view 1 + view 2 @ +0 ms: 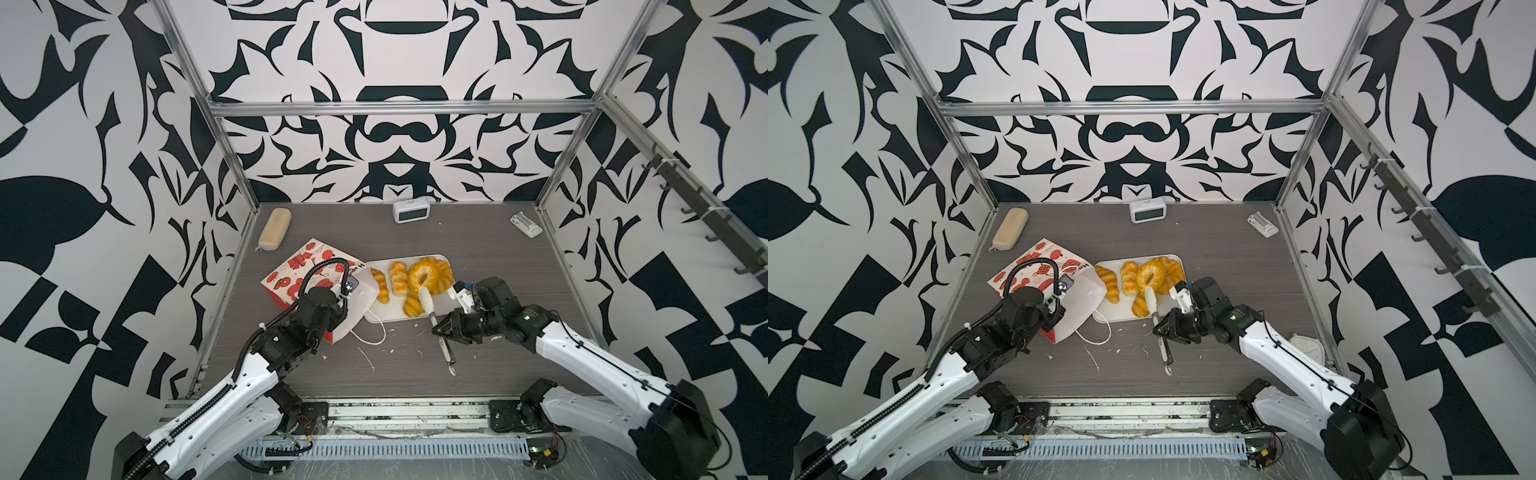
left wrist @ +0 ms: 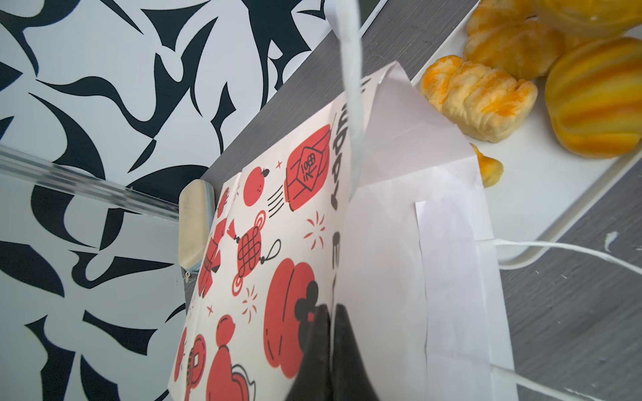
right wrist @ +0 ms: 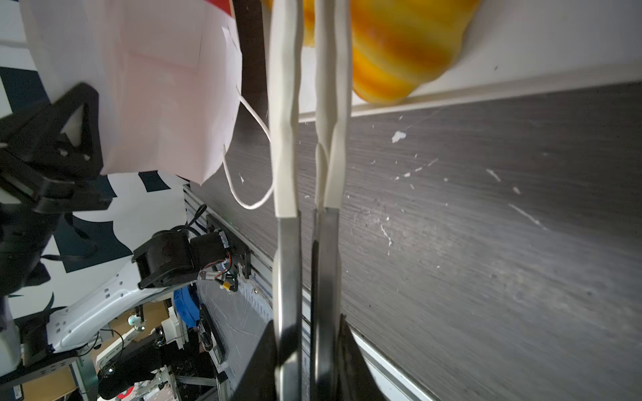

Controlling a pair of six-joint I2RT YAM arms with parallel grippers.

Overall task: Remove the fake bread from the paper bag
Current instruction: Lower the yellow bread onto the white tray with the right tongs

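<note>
Left pincer (image 2: 329, 312) clamped on paper bag (image 1: 299, 274) rim, holding mouth toward tray (image 1: 390, 318). Right pincer (image 1: 438, 328) grips tongs (image 1: 441, 343), tips at small ring (image 1: 428, 266). Fake bread (image 1: 398, 278): five on tray; bag judged empty.

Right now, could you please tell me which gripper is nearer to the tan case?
Left. The left gripper is clamped on the paper bag lying just in front of the tan case; the right gripper, holding tongs, is farther off, past the white tray.
</note>
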